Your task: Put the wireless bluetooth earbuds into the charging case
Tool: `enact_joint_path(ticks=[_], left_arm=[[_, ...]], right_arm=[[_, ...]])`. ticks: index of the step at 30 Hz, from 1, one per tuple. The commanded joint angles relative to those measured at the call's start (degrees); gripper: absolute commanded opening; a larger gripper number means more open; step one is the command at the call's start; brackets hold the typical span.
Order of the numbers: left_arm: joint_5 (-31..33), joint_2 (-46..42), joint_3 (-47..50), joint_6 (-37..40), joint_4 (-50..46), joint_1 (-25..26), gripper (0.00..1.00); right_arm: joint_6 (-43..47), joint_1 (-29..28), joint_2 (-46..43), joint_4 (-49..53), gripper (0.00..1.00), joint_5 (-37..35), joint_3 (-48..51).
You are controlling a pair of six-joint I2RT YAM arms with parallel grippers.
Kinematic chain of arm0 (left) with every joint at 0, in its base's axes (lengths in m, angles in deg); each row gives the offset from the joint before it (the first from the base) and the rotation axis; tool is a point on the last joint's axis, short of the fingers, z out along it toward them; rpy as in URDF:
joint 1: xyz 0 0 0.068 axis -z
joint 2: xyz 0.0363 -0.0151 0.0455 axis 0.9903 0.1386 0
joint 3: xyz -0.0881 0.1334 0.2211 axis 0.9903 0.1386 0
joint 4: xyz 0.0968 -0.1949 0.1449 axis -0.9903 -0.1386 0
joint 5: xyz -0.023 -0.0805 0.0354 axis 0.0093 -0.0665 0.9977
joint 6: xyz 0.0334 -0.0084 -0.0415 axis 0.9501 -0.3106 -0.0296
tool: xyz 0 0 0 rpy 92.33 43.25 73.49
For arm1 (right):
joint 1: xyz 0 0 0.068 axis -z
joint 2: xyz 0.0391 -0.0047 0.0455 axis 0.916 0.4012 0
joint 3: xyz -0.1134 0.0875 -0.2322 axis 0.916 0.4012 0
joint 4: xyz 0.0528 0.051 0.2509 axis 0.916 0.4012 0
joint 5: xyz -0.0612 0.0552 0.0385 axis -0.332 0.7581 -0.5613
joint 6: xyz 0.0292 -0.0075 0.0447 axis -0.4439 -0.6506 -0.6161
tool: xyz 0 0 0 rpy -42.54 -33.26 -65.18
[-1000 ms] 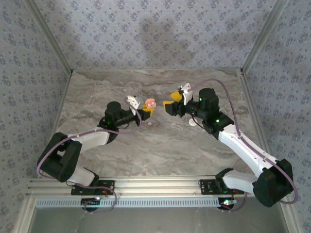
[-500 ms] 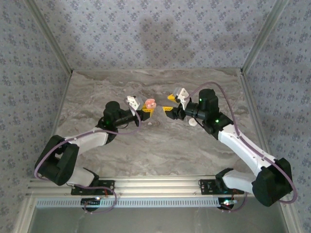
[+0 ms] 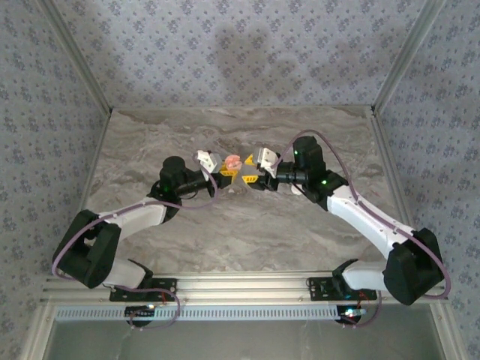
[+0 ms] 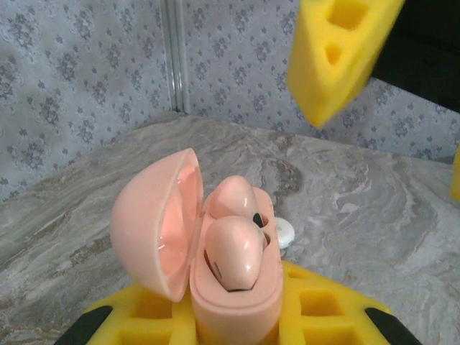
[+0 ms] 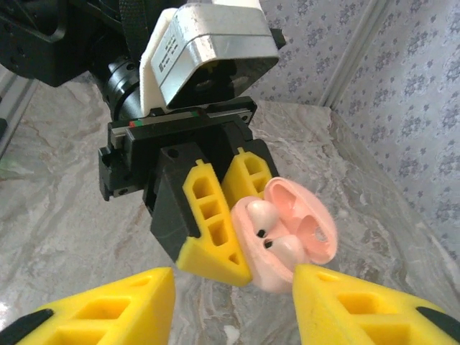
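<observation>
Two earbuds [image 4: 231, 248] sit in their sockets in the case [image 4: 237, 309], one behind the other in the left wrist view, rounded backs up. There they look pale pink like the case itself (in the right wrist view they read nearer white, each with a small dark dot). The lid [image 4: 154, 215] stands open, swung back to one side.

The case is held clear of the worktop [image 3: 247, 240]. The left jaws are clamped on its lower body, their yellow fingers [image 4: 345, 316] pressing it from both sides. In the right wrist view the case juts out from between those fingers with its open mouth turned toward that camera.

The right jaws stand apart and hold nothing. Their yellow tips sit at the lower corners of the right wrist view, with the case between and beyond them. The right-hand tip is just beside the case's lower edge, and I cannot tell whether it touches.

From above, the two arms meet near the middle of the worktop, the case between their fingertips. A small white piece [image 4: 286, 231] lies on the worktop behind the case, half hidden by it. Patterned walls [image 3: 240, 52] close in the worktop.
</observation>
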Motion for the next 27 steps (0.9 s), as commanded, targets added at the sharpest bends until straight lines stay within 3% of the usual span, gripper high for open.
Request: enact_joint_path(ticks=[1, 4, 7, 10, 14, 27], left_arm=[[-2.8, -1.9, -2.7, 4.7, -4.4, 0.8, 0.03], [-3.7, -2.5, -3.4, 7.6, -7.5, 1.3, 0.03], [-4.7, -2.9, -4.0, 10.1, -10.0, 1.8, 0.03], [-5.4, -3.2, -4.4, 11.7, -11.2, 2.2, 0.03], [-5.6, -3.4, -5.1, 13.0, -13.1, 2.6, 0.03], [-5.0, -4.1, -5.8, 13.3, -13.8, 2.8, 0.03]], right_arm=[[2.6, 0.6, -0.2, 2.4, 0.57, -1.2, -2.5], [6.1, 0.7, -0.2, 5.4, 0.72, -1.4, -3.5], [10.2, 0.7, 1.5, 12.1, 0.77, 0.9, -7.0], [13.0, 0.7, 4.1, 19.1, 0.78, 4.7, -11.0], [13.3, 0.7, 6.8, 19.5, 0.78, 8.6, -12.4], [16.8, 2.1, 8.8, 28.9, 0.74, 13.9, -14.9]])
